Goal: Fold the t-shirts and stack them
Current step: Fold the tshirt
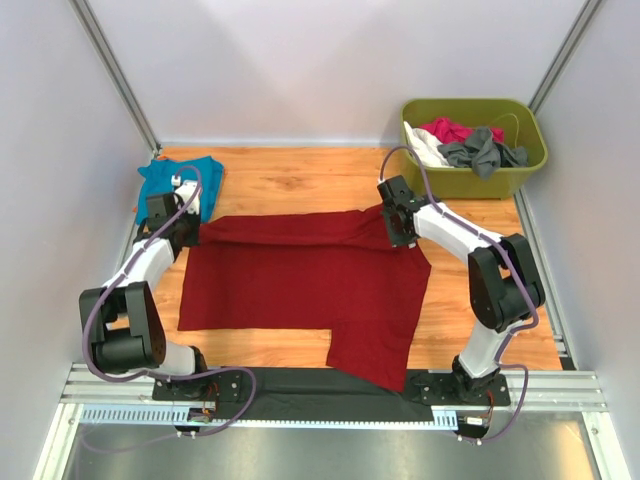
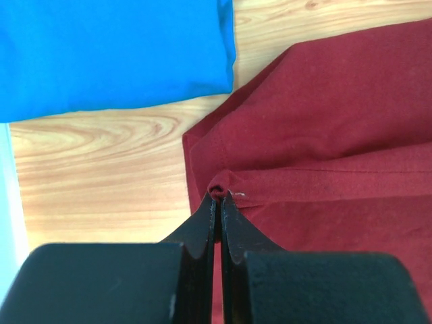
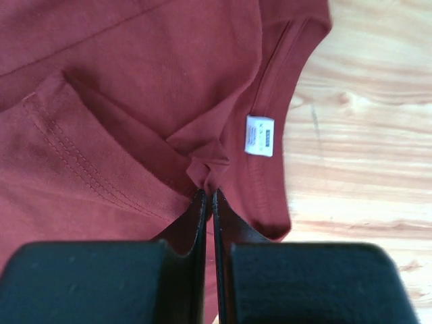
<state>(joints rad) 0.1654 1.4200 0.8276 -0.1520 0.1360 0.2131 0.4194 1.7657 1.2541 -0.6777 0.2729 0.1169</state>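
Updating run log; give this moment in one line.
left tool: shut on red shirt | right tool: shut on red shirt | blue shirt: lying apart

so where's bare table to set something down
Bare wood at the far middle, between the teal shirt and the green bin, beyond the red shirt. Crowded at its far corners, where the left gripper and right gripper pinch it.
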